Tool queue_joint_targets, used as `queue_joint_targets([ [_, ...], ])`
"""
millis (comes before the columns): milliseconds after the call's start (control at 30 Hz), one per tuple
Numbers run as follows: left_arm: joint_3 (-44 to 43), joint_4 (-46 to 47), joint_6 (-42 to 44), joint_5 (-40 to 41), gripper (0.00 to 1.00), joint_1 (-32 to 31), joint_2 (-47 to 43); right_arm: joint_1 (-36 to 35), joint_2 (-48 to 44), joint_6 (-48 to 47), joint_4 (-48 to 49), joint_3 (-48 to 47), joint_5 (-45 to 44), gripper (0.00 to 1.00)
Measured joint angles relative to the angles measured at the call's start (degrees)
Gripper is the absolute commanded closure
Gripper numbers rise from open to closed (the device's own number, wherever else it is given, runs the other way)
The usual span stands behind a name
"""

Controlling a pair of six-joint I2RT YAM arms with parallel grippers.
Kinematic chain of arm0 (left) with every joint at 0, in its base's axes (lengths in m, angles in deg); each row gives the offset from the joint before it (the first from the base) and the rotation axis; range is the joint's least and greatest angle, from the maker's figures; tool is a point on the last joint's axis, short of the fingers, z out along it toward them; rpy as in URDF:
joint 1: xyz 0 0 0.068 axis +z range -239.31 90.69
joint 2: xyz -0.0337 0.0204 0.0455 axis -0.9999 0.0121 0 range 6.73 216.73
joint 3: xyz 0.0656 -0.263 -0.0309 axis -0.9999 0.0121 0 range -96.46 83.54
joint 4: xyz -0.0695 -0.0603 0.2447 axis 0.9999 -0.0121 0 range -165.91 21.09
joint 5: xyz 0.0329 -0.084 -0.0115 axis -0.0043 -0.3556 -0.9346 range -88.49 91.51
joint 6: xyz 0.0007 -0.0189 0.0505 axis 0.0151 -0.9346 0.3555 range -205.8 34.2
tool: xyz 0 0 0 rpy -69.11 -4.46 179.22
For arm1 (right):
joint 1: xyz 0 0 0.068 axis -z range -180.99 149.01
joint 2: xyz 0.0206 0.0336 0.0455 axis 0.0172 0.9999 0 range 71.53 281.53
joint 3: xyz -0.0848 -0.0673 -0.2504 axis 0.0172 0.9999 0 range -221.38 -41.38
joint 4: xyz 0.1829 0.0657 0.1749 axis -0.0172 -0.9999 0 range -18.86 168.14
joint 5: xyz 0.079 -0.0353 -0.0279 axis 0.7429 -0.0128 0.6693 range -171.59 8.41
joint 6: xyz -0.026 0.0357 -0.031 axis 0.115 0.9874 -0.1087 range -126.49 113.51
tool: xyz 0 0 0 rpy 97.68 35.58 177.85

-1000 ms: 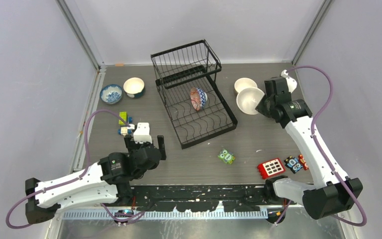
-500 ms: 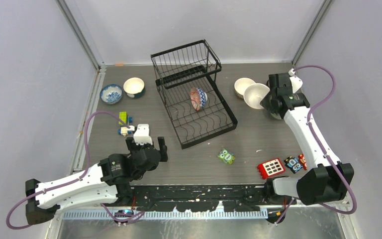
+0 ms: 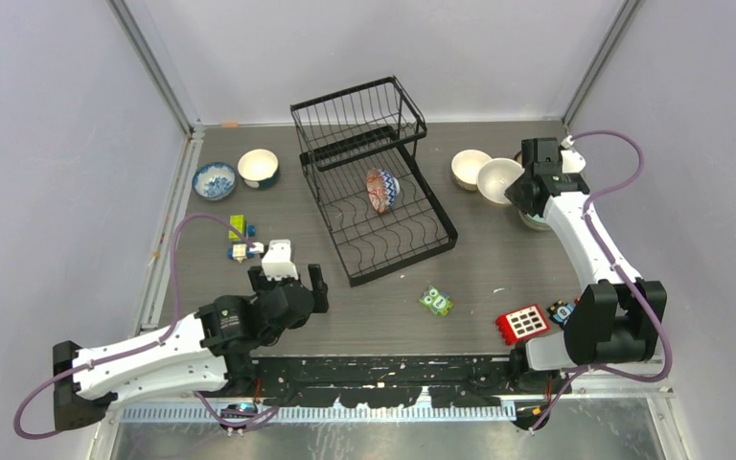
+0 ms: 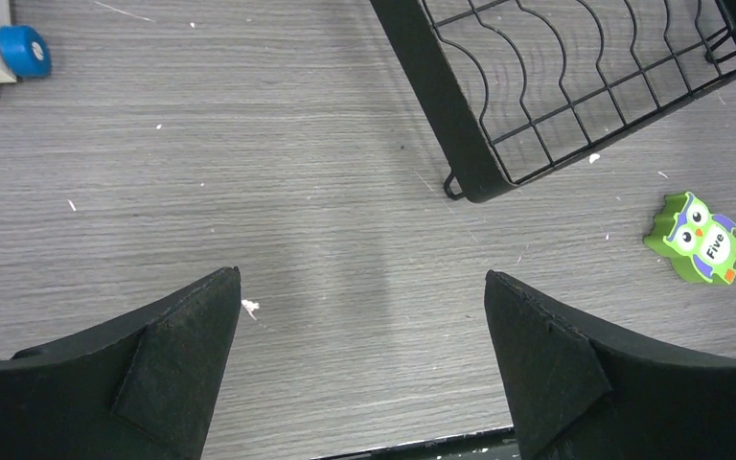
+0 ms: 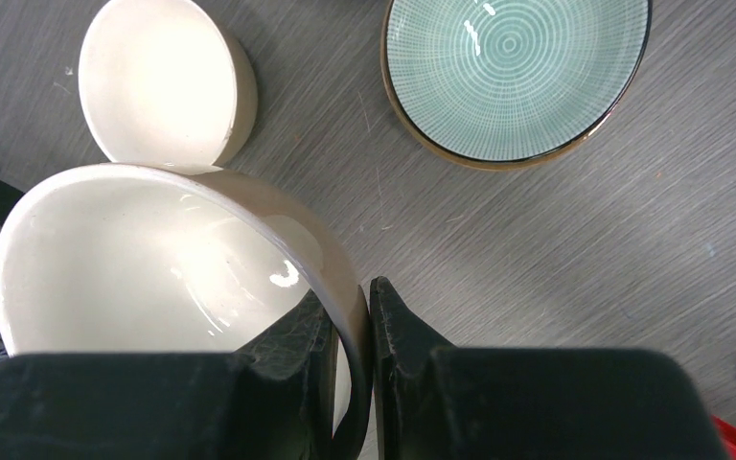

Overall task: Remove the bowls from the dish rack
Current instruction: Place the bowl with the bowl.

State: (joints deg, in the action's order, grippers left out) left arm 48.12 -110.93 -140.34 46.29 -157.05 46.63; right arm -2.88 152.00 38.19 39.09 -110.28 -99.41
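Right pincer (image 5: 353, 297) around one cream bowl (image 5: 144, 259), left pincer (image 4: 359, 278) agape; one red-patterned bowl (image 3: 381, 190) in dish rack (image 3: 404, 260)

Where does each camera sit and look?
Top external: above, behind the robot, looking down at the dish rack; both arms show.
Left wrist: on the left arm, looking down at the owl block; open left gripper shows.
Right wrist: on the right arm, looking down; right gripper pinches the cream bowl.
Shared: top view also shows owl block and that bowl.
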Motion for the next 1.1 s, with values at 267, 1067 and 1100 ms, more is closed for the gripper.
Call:
queue_joint_targets([
  [267, 0.5, 1.31, -2.08, -1.6, 0.0, 0.0, 2.12, -0.04, 3.8, 1.7, 2.58, 0.35, -0.02, 0.99],
  [1067, 0.52, 1.42, -3.98, -1.86, 0.0, 0.0, 4.85, -0.04, 32.61, 2.16, 2.08, -25.9, 1.29, 0.94],
  [1100, 0.52, 1.44, -3.96, -1.84, 0.0, 0.0, 4.87, -0.02, 33.2, 2.12, 1.46, -26.64, 1.42, 0.94],
])
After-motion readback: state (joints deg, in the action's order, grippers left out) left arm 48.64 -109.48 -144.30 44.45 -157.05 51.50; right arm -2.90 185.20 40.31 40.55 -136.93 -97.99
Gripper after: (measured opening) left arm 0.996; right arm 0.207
